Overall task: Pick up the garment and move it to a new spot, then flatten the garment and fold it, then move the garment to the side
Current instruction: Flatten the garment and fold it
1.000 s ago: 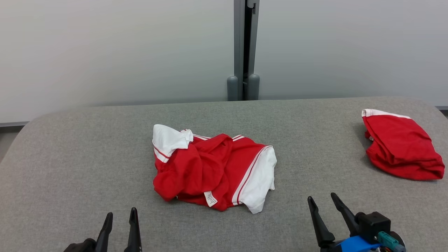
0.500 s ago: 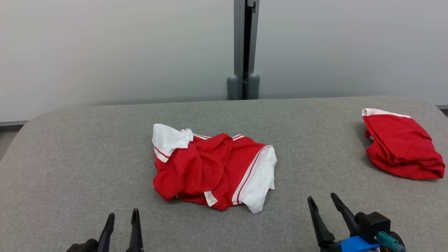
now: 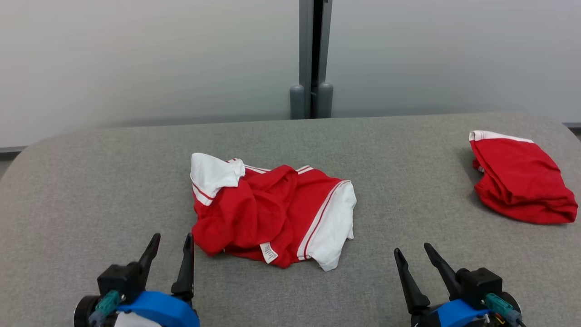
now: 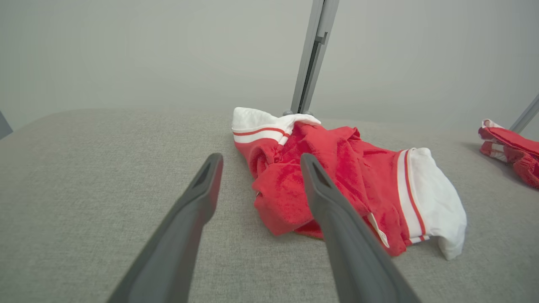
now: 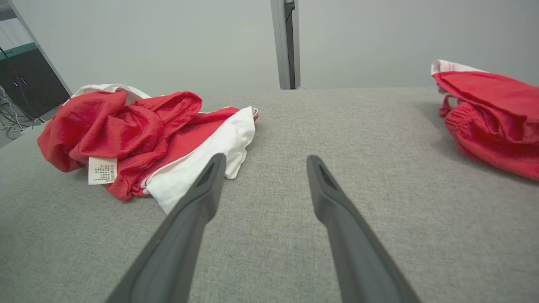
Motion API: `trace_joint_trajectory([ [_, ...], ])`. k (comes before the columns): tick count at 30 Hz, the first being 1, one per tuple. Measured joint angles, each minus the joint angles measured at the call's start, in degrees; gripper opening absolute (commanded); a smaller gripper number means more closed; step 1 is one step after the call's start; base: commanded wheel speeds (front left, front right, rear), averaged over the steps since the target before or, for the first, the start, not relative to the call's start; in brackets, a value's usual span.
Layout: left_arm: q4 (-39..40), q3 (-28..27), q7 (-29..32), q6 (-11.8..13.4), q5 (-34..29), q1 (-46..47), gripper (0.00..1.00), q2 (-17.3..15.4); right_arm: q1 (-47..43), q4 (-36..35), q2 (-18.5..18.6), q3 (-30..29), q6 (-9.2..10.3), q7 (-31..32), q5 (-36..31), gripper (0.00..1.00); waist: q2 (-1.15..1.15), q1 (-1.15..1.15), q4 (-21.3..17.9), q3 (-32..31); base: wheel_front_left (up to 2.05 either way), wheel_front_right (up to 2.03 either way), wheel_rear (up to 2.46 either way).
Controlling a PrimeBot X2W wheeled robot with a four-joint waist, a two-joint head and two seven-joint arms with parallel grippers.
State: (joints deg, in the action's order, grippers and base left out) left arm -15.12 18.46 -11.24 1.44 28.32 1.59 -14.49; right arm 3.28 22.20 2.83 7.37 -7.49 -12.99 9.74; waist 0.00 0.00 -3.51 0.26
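Two sets of fingers stand spread apart with nothing between them: our left end effector (image 3: 172,238) hovers near the near-left corner of the garment (image 3: 272,213), and our right end effector (image 3: 412,249) sits well off to its right. We see the garment, red with white bands, crumpled in the middle of the grey surface (image 3: 91,181), a white label (image 3: 268,252) on its near edge. A second red bundle (image 3: 522,186) lies at the far right.
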Motion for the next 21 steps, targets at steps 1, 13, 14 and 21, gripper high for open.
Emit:
trace_joint_trajectory([
  [1,-0.8,0.7,0.9,-0.1,-1.0,1.5,1.00,-0.5,0.2,-0.2,0.0,0.3,0.00,0.2,0.0,1.00,0.00,0.00,-0.3,0.5,0.00,0.00,0.00],
  [13,-16.0,4.9,4.6,-2.5,-6.3,17.6,1.00,-1.8,3.8,-1.3,0.0,1.3,0.00,0.7,-0.8,1.00,0.00,0.01,-4.3,6.5,0.00,0.00,0.00],
  [14,-17.4,4.9,4.5,-2.5,-6.4,18.7,1.00,-1.8,4.0,-1.3,0.0,1.3,0.00,0.7,-0.8,1.00,0.00,0.01,-4.6,7.0,0.00,0.00,0.00],
  [21,-26.7,3.7,1.8,-1.5,-6.1,27.7,0.00,-0.5,5.5,-1.2,0.0,1.0,0.00,0.2,-1.0,1.00,0.00,0.01,-6.0,9.6,0.00,0.00,0.00],
])
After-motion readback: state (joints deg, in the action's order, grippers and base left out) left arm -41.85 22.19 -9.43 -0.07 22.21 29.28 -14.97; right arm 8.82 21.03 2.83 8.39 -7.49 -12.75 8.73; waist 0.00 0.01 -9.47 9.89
